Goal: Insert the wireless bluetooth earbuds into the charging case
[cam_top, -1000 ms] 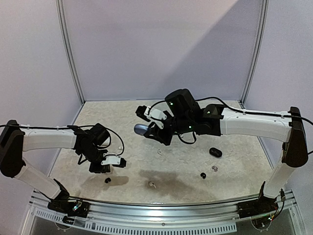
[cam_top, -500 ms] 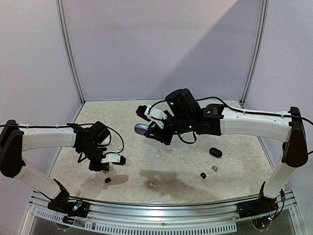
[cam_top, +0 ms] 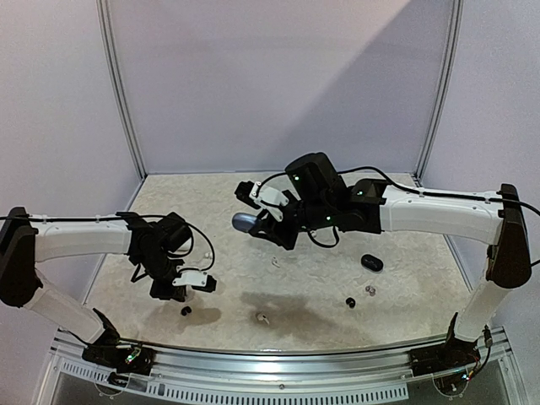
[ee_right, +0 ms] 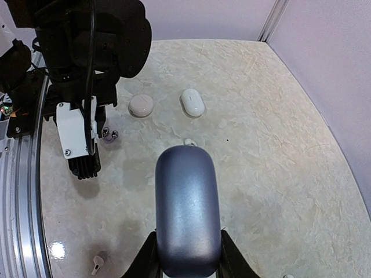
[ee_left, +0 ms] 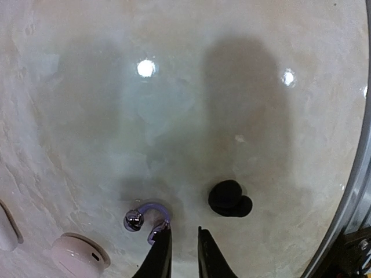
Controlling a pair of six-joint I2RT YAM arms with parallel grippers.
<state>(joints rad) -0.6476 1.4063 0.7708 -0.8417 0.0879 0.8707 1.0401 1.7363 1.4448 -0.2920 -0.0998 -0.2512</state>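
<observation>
My right gripper point(ee_right: 186, 246) is shut on a blue-grey pebble-shaped charging case point(ee_right: 186, 208) and holds it above the middle of the table point(cam_top: 253, 224). My left gripper point(ee_left: 182, 233) points down at the table near the left front, its fingers nearly together with nothing between them. A black earbud point(ee_left: 229, 198) lies just ahead and right of its tips. A purple hooked earbud with chrome ends point(ee_left: 145, 217) lies beside the left fingertip. In the top view, a white stemmed earbud point(cam_top: 262, 318), a black earbud point(cam_top: 349, 302) and a greyish earbud point(cam_top: 369, 290) lie near the front.
A round white case point(ee_right: 141, 105) and an oval white case point(ee_right: 192, 102) lie at the left, near my left arm. A black case point(cam_top: 371, 262) sits at the right. A small white earbud point(ee_right: 188, 141) lies just past the held case. The metal rail point(ee_left: 348, 191) borders the table front.
My left gripper has shifted slightly over the left front of the table. The right arm and the blue-grey case have not moved.
</observation>
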